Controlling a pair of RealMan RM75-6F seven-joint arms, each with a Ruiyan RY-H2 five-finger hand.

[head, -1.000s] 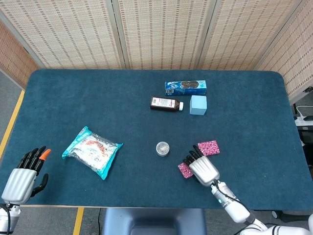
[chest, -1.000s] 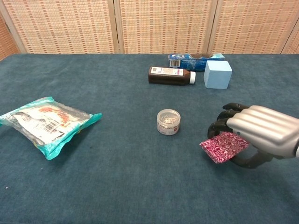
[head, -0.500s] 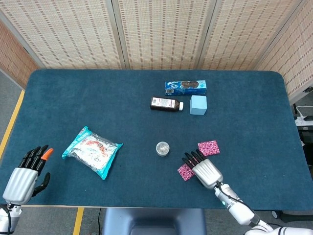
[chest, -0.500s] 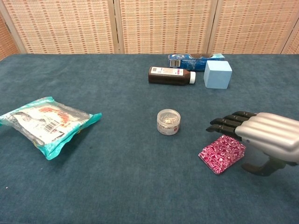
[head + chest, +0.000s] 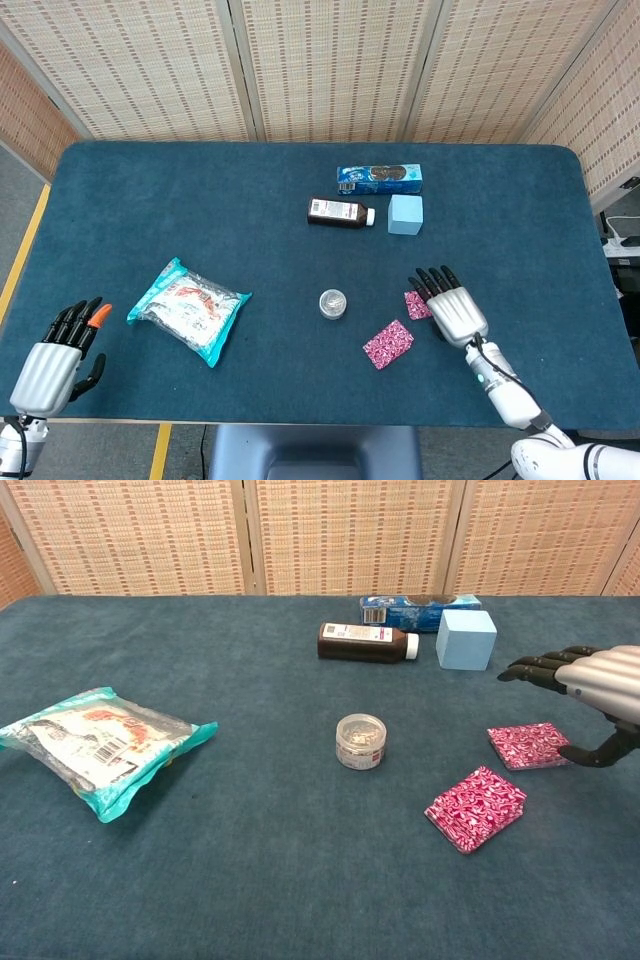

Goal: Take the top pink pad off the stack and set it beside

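Two pink patterned pads lie apart on the blue table. One pad (image 5: pixel 388 343) (image 5: pixel 476 807) lies flat nearer the front edge, free of any hand. The other pad (image 5: pixel 415 305) (image 5: pixel 527 744) lies a little further back and to the right, partly covered in the head view by my right hand (image 5: pixel 453 307) (image 5: pixel 590 683). That hand hovers above it with fingers stretched out and nothing in it. My left hand (image 5: pixel 55 358) hovers near the table's front left corner, empty, fingers apart.
A small round jar (image 5: pixel 333 302) (image 5: pixel 361 741) stands left of the pads. A brown bottle (image 5: pixel 340 212), a blue cube (image 5: pixel 405 214) and a blue box (image 5: pixel 379 179) lie further back. A teal snack bag (image 5: pixel 188 307) lies at the left.
My right hand let go of the pink pad, which now lies flat on the table. The hand lifted and moved right and back, over the other pad.
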